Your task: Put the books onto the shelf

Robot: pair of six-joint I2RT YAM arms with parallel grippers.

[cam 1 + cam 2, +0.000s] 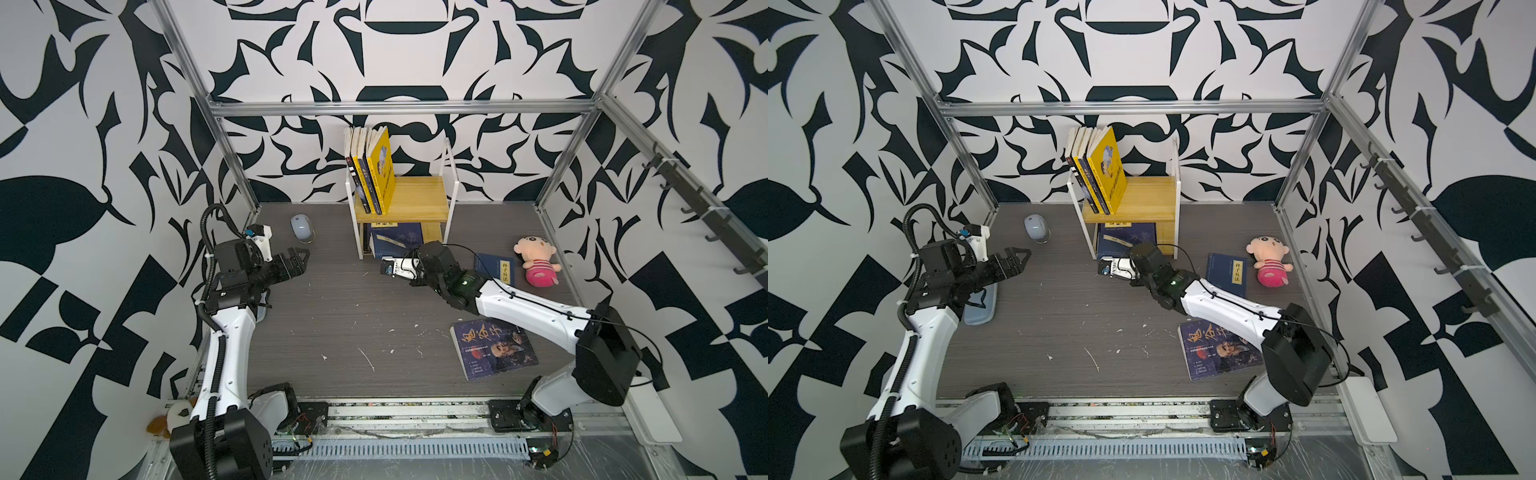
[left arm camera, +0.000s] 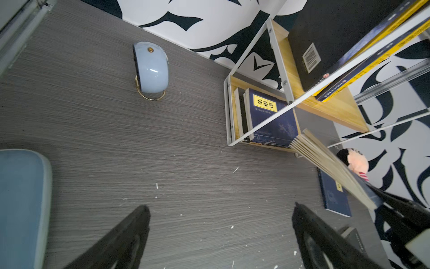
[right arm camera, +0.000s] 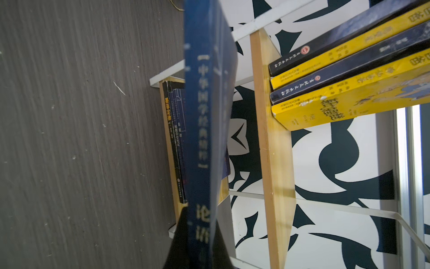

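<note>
Top views first, table as a clock face. The shelf sits at 12 against the back wall. Four upright books, two yellow and two dark, stand on its top board leaning toward 9. A flat navy stack lies on the bottom board. The left gripper hovers around 10, jaws spread wide with nothing in them, and the mouse is just past it at 11. The right arm reaches from 4 to the shelf front; its tip is hidden under the wrist there. A loose navy book lies at 2 next to the pink doll. A portrait book lies at 4, partly under the arm.

Left wrist cam: black fingers far apart over bare tabletop, holding nothing. Beyond them the right gripper pinches a held book, page edges showing, far end at the lower tier's mouth.

Right wrist cam: the right gripper is clamped tight on the held book's spine end. The navy spine sits edge-on just in front of the flat navy stack. Touching the shelf or not, can't tell.
</note>
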